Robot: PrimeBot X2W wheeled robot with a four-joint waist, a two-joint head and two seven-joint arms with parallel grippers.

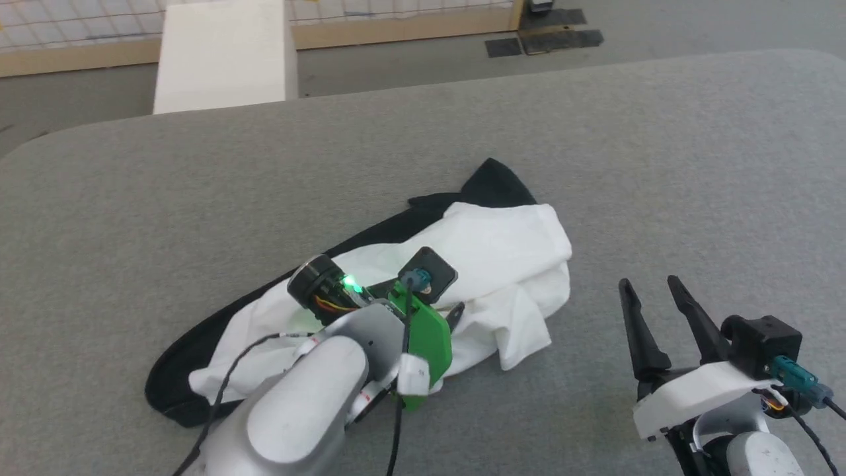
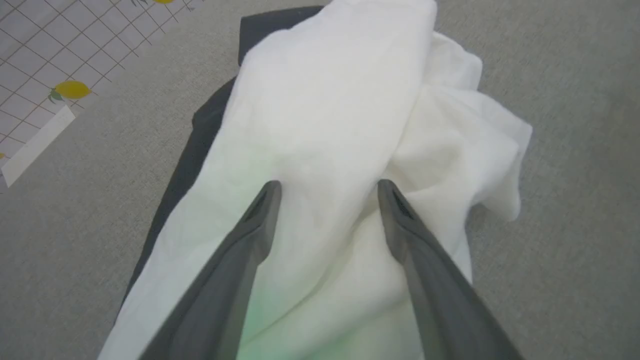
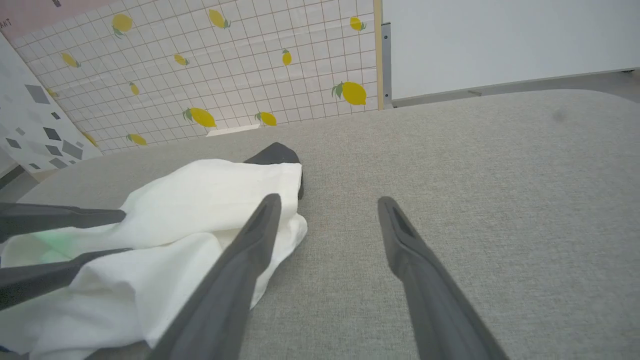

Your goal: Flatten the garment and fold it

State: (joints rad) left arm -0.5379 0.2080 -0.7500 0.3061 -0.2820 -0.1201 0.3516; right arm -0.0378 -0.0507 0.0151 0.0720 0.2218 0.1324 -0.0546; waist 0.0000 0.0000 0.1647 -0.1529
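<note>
A crumpled thin T-shirt, white with black edges [image 1: 489,251], lies bunched mid-frame on the grey cloth-covered table [image 1: 661,145]. The left gripper [image 2: 327,186] hangs over its white part, fingers spread, grasping nothing. At lower right, the right gripper [image 1: 649,283] is also spread, over bare table.

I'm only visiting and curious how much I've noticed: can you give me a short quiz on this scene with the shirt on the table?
1. True or false: the garment lies neatly folded on the grey table.
2. The left jaws are over: A) bare table, B) the garment's white cloth, C) the floor?
3. Fill in: the right jaws stand ____, with nothing between them.
Key: 1 false, it is crumpled; 2 B; 3 open.
</note>
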